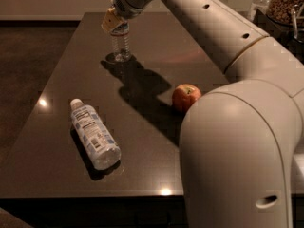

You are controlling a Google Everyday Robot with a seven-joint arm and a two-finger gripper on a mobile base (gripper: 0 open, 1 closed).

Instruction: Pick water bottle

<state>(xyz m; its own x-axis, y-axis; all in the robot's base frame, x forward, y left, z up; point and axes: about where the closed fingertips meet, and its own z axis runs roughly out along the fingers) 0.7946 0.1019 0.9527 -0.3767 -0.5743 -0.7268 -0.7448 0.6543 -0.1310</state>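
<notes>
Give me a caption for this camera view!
Robot gripper at the top of the standing water bottle, apple nearby.

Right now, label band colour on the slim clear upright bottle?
Blue and red, camera view. Gripper sits at the water bottle's top.

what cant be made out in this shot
1. Camera view: the cap of the water bottle is hidden by the gripper, which sits over its top at the far end of the table.
2. Camera view: the table's near right part is hidden behind the robot arm.
3. Camera view: the label print on the lying bottle is too small to read.
4. Camera view: the jar at top right is cut off by the edge.
</notes>
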